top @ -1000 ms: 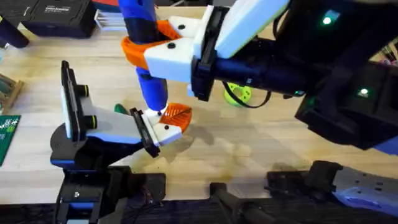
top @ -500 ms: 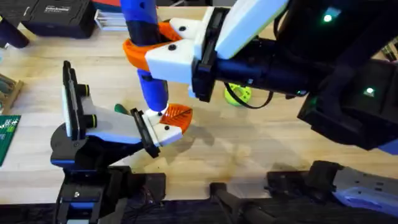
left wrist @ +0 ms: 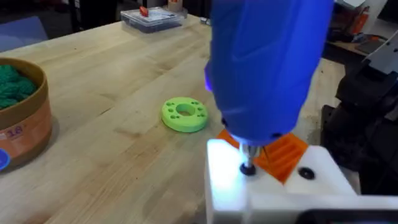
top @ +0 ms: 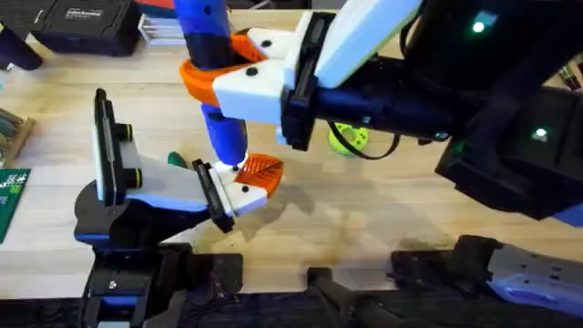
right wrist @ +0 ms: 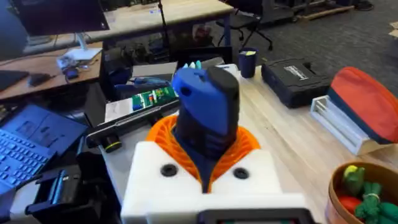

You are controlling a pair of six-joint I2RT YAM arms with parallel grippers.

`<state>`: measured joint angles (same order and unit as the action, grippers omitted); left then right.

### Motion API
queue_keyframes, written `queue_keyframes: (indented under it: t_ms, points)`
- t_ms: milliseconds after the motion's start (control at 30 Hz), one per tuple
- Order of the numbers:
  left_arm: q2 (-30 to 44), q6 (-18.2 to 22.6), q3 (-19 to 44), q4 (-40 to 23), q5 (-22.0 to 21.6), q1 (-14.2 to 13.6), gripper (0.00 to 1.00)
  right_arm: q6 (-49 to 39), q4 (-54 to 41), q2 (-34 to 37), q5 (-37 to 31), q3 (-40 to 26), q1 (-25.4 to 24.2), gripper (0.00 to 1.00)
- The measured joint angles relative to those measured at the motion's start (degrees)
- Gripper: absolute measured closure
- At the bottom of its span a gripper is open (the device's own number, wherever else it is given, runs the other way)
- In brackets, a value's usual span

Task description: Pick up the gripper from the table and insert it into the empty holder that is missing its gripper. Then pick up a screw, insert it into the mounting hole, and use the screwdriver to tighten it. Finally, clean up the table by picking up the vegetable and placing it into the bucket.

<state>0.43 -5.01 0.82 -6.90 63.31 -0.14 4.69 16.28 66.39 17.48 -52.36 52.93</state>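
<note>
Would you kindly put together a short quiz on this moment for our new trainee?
1. True or false: the right end effector holds the screwdriver upright.
2. Where does its tip rest? A) on the white holder B) on the green disc C) in the bucket
3. What colour is the ribbed piece seated in the holder?

Key: 1 true; 2 A; 3 orange.
</note>
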Motion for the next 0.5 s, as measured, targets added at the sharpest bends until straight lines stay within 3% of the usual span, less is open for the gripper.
queue_keyframes:
  t_ms: [300,500]
  points:
    - [-0.1,0.3,0.0,0.2,-0.5,0.0,0.996,-0.2,6.7,0.0,1.8,1.9,-0.2,0.974]
    - [-0.1,0.9,0.1,0.0,-1.5,0.0,0.996,0.0,15.1,-1.5,2.1,3.1,-3.2,0.974]
